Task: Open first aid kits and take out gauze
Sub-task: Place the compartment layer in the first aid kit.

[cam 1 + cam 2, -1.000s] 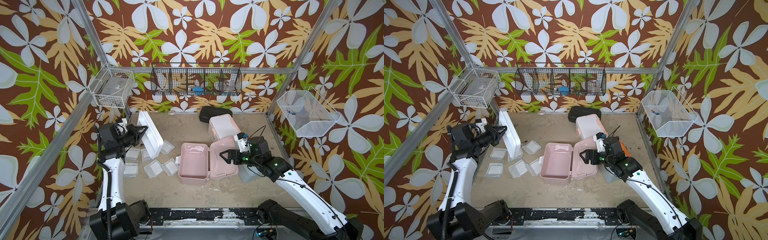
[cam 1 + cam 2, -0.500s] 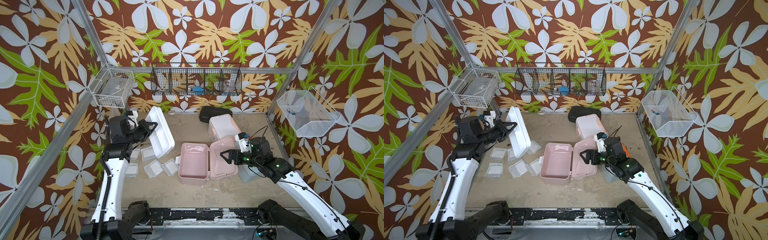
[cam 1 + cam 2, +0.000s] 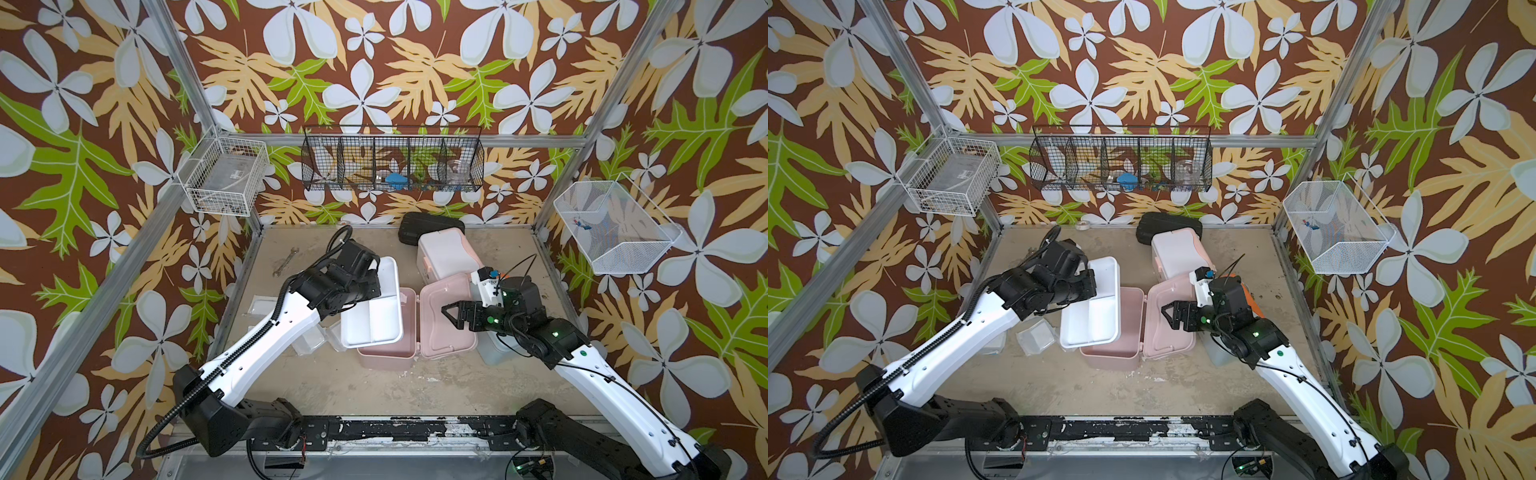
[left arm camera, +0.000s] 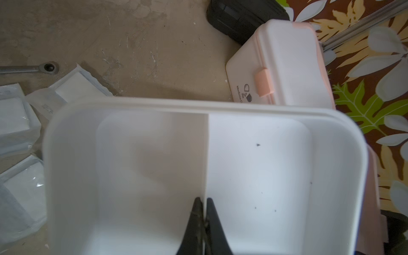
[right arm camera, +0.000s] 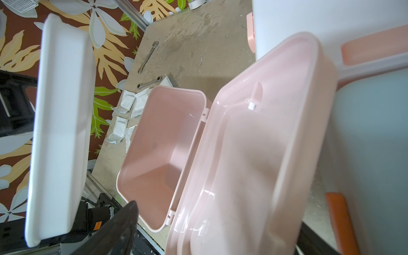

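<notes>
We see the left tool clamped on the divider of a white tray held above the open pink kit. The right tool hangs over that kit's lid, jaws apart. The gauze packets lie on the surface beside the kit.

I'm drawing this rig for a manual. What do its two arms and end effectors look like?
The left arm and right arm have white long links, black joints and black bases. A ribbed black cable hose follows the left arm; green lights dot the right. The left end effector and right end effector are black, with tapered fingers.
</notes>
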`<state>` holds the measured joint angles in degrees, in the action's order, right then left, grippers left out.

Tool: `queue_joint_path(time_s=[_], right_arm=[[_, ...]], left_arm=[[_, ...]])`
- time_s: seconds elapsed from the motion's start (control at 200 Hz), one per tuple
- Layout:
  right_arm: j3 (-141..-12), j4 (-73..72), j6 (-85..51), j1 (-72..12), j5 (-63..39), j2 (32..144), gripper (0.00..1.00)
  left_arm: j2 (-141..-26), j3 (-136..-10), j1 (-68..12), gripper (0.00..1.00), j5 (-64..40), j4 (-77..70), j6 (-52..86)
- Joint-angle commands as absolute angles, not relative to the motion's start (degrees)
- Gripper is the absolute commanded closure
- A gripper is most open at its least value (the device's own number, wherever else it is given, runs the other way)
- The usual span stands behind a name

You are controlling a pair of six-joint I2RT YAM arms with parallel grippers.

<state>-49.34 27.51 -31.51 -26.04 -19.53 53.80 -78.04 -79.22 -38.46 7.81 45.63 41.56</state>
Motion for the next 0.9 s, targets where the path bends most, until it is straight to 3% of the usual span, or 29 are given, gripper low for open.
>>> queue_joint_path(time_s=[0.0, 0.49, 0.896], right_arm=[[-49.2, 26.5, -31.9, -26.0, -19.5, 53.6, 0.07], [-48.7, 26.6, -31.6, -26.0, -19.5, 52.8, 0.07], [-48.2, 26.6, -31.1, -26.0, -19.6, 52.3, 0.06]], left_arm=[[-80.3, -81.0, -41.2, 1.0, 15.9, 49.8, 42.3], [-97.5, -90.8, -48.1, 1.0, 19.8, 57.9, 41.8], [-103.2, -91.1, -49.5, 1.0, 19.7, 58.6, 41.3]])
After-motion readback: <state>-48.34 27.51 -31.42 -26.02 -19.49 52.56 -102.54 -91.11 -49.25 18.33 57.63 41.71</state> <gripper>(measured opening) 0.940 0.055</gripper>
